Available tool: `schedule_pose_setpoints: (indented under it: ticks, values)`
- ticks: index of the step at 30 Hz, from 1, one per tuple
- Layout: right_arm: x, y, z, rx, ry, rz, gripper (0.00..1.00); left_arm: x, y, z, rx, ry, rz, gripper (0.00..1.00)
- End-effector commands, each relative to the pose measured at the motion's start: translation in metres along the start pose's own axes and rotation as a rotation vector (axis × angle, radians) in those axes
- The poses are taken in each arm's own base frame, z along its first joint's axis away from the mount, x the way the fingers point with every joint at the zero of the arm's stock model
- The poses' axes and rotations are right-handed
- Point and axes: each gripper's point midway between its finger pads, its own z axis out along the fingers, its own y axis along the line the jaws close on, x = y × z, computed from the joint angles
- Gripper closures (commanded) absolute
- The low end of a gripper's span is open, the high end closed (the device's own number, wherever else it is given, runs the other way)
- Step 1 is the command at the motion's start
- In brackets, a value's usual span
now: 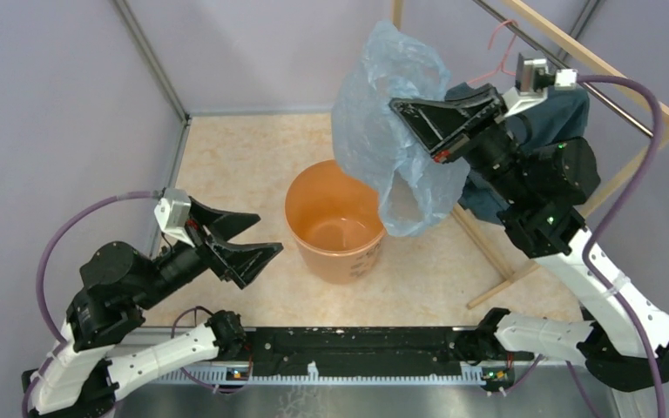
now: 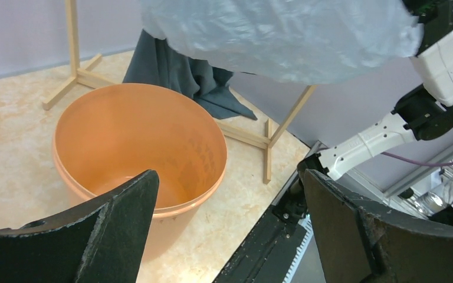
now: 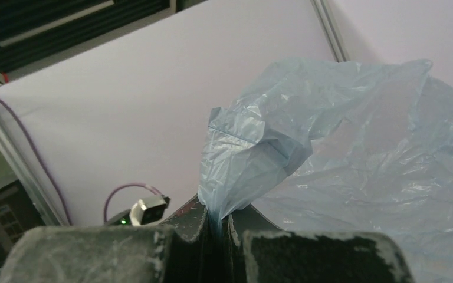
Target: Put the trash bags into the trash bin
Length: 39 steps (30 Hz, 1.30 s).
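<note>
The pale blue trash bag [image 1: 381, 122] hangs in the air above and just right of the orange trash bin [image 1: 334, 220], its lower edge hanging clear of the bin's right rim. My right gripper [image 1: 398, 109] is shut on the bag's film, which shows pinched between the jaws in the right wrist view [image 3: 215, 219], with the bag [image 3: 354, 147] billowing above. My left gripper [image 1: 261, 233] is open and empty, left of the bin. In the left wrist view the bin [image 2: 135, 141] is empty and the bag [image 2: 283, 35] hangs overhead.
A wooden rack [image 1: 592, 65] stands at the right with a dark teal T-shirt [image 1: 557, 117] hanging on it, behind my right arm. Its wooden feet [image 1: 496, 292] lie on the beige floor right of the bin. Metal frame posts [image 1: 152, 61] edge the back left.
</note>
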Motion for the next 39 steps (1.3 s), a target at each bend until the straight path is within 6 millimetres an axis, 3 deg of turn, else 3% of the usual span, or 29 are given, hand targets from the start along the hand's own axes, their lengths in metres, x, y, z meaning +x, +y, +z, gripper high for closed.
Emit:
schedule_pose_setpoints:
  ticks: [1,6,9,12,14,16,19,23,25,29,35,39]
  values:
    - [-0.03,0.032,-0.003,-0.104,-0.103,0.097,1.0,-0.016,0.009,0.002,-0.057,-0.072,0.003,0.02]
    - [-0.021,0.068,0.007,-0.312,-0.059,0.235,1.0,-0.029,0.013,0.005,-0.086,-0.124,0.023,0.01]
    - [-0.021,0.066,0.008,-0.291,-0.053,0.211,1.0,-0.037,0.012,0.002,-0.083,-0.161,0.02,0.02]
    - [-0.013,0.03,0.002,-0.113,-0.087,0.215,1.0,-0.042,0.011,-0.002,-0.081,-0.187,0.006,0.02]
    - [0.006,-0.021,-0.008,0.127,-0.107,0.273,1.0,-0.043,0.013,-0.005,-0.09,-0.195,-0.003,0.02]
    - [0.022,-0.061,-0.024,0.318,-0.112,0.31,1.0,-0.043,0.016,-0.007,-0.106,-0.196,-0.011,0.02]
    - [0.045,-0.104,-0.052,0.518,-0.089,0.311,1.0,-0.043,0.02,-0.005,-0.129,-0.198,-0.024,0.02]
    - [0.083,-0.134,-0.081,0.635,0.038,0.246,1.0,-0.042,0.029,0.005,-0.2,-0.175,-0.042,0.02]
    - [0.098,-0.144,-0.093,0.675,0.12,0.18,1.0,-0.038,0.043,0.012,-0.294,-0.149,-0.062,0.02]
    - [0.109,-0.143,-0.111,0.655,0.226,0.048,1.0,-0.03,0.067,0.033,-0.481,-0.051,-0.047,0.04]
    - [0.115,-0.119,-0.118,0.506,0.329,-0.048,1.0,-0.036,0.078,0.084,-0.605,0.053,0.071,0.05]
    - [0.117,-0.109,-0.119,0.454,0.348,-0.049,1.0,-0.01,0.09,0.121,-0.648,0.153,0.139,0.04]
